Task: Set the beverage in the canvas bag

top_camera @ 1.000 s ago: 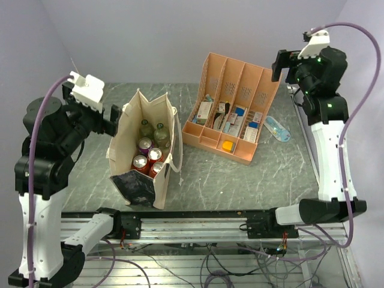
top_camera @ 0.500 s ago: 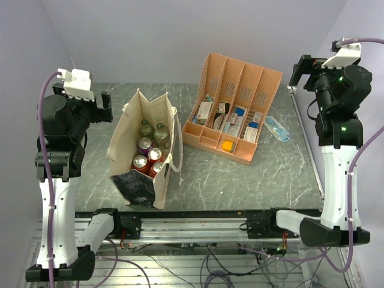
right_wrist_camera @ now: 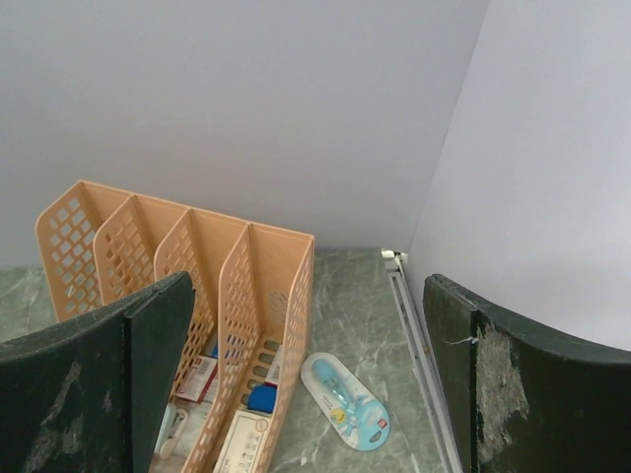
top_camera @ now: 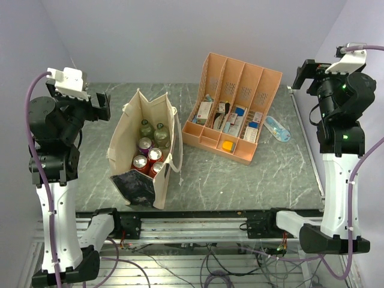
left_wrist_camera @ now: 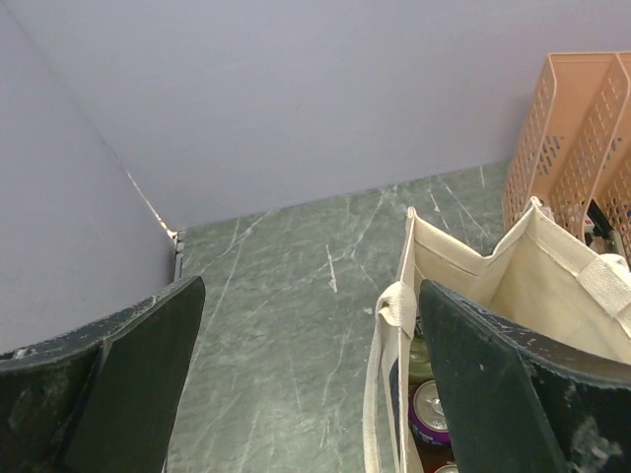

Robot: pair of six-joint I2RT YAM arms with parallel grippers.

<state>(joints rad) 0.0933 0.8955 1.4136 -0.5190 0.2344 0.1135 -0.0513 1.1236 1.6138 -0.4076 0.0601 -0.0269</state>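
Note:
The canvas bag [top_camera: 123, 139] stands upright and open on the left of the table, dark panel toward the near edge. Inside it are beverage cans [top_camera: 144, 146] and green bottles [top_camera: 161, 133]. My left gripper [top_camera: 102, 106] hovers high, to the left of the bag, open and empty. In the left wrist view the left gripper [left_wrist_camera: 311, 296] frames bare table, with the bag [left_wrist_camera: 552, 286] and a purple can [left_wrist_camera: 431, 409] at the right. My right gripper [top_camera: 303, 75] hangs open and empty, high over the table's right side. No beverage shows outside the bag.
An orange-pink divided organizer [top_camera: 231, 114] with small boxes stands at centre right, also seen as the organizer [right_wrist_camera: 266, 286] in the right wrist view. A blue blister pack [top_camera: 277, 128] lies to its right, near the table's metal side rail [right_wrist_camera: 419, 335].
Both arms have drawn back. The left gripper moved left, away from the bag. The right gripper shifted right and up. Both stayed open.

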